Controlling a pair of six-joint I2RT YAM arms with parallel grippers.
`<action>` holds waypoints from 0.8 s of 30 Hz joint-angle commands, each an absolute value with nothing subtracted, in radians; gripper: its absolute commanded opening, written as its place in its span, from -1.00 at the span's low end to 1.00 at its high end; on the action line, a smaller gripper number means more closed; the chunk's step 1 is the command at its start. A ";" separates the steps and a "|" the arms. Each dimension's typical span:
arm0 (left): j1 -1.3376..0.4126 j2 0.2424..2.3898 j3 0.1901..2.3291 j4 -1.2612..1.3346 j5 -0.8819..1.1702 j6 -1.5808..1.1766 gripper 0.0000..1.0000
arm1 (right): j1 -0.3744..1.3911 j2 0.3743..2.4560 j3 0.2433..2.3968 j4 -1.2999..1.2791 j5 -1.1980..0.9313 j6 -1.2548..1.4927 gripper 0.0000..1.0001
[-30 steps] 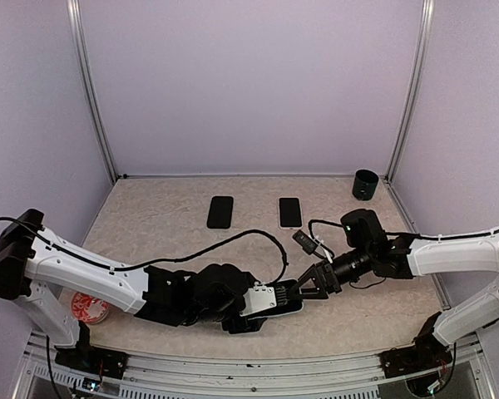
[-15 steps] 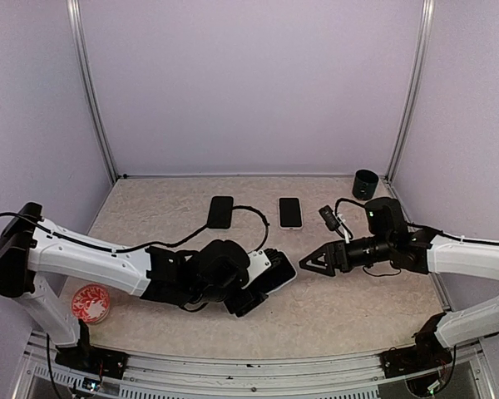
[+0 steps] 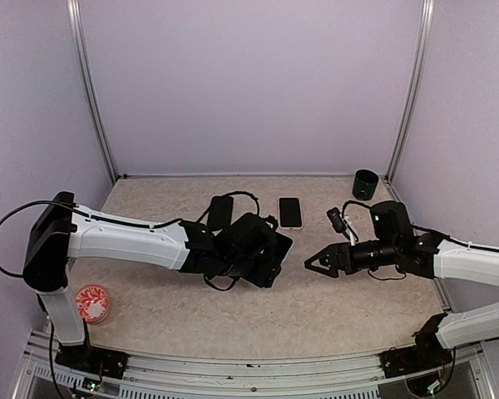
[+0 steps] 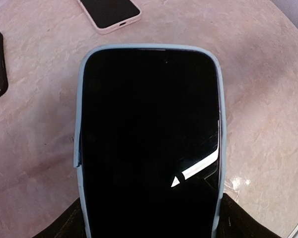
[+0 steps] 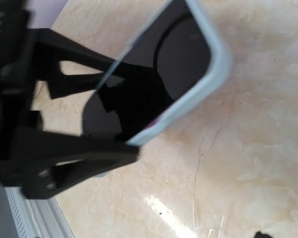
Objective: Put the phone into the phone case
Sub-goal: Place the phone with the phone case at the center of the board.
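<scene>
My left gripper point(image 3: 274, 249) is shut on a phone point(image 4: 149, 129) with a black screen that sits inside a light blue case point(image 4: 78, 124). It holds the phone above the middle of the table; its dark fingers point(image 4: 59, 229) show at the phone's lower corners. My right gripper point(image 3: 314, 264) is open and empty, a short way right of the phone. In the blurred right wrist view its fingers point(image 5: 79, 158) point at the blue case point(image 5: 208, 74) without touching it.
A pink-cased phone point(image 3: 290, 213) and a black phone or case point(image 3: 220, 212) lie at the back of the table. The pink one also shows in the left wrist view point(image 4: 109, 12). A black cup point(image 3: 365, 184) stands back right. A red disc point(image 3: 90, 302) lies front left.
My left gripper has carried the cased phone from the front of the table back toward the middle. My right gripper has left the phone and drawn back to the right.
</scene>
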State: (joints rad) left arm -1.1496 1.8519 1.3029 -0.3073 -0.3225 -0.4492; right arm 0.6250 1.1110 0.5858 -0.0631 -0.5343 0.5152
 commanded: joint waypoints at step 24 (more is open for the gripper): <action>-1.028 2.147 1.543 -0.574 -0.226 -1.008 0.01 | 0.608 1.081 0.538 -0.070 -0.508 0.507 0.81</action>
State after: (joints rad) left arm -1.0283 2.1231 1.5112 -0.5522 -0.2428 -0.9649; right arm 0.6193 1.0782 0.5446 -0.0711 -0.5083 0.5144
